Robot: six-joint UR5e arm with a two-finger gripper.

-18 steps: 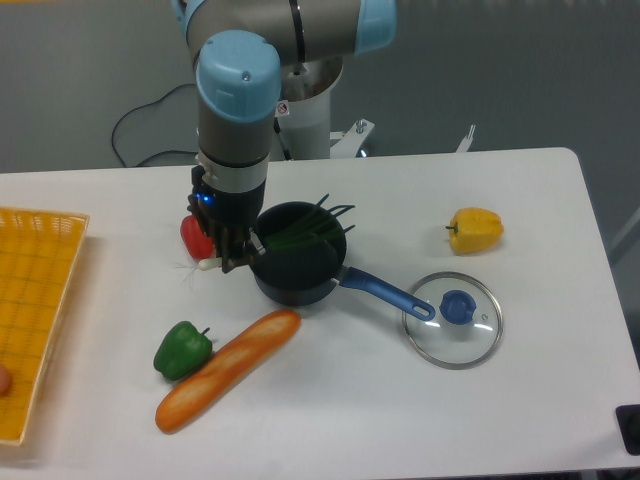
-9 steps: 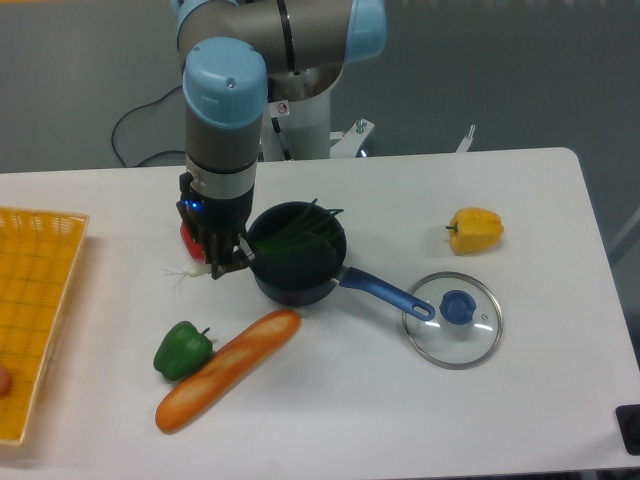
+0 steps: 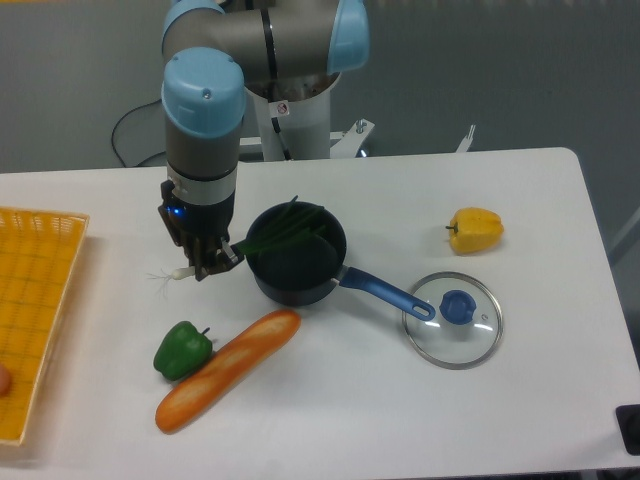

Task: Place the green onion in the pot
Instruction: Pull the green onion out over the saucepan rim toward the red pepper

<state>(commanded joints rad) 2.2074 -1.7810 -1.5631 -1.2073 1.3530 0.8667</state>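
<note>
My gripper (image 3: 203,264) stands just left of the pot (image 3: 297,266), shut on the pale stem of the green onion (image 3: 262,240). The onion's white rooty tip (image 3: 165,274) sticks out to the gripper's left. Its dark green leaves stretch right, across the pot's rim and over its opening. The pot is a small dark saucepan with a blue handle (image 3: 388,291) pointing to the lower right.
A green bell pepper (image 3: 182,349) and a baguette (image 3: 227,367) lie in front of the gripper. The glass lid (image 3: 453,319) with a blue knob sits by the pot handle's end. A yellow pepper (image 3: 475,230) is at the right, and a yellow basket (image 3: 30,300) at the left edge.
My gripper has moved left with the green onion, drawing its leaves back across the pot. The red object beside the gripper is now hidden behind it.
</note>
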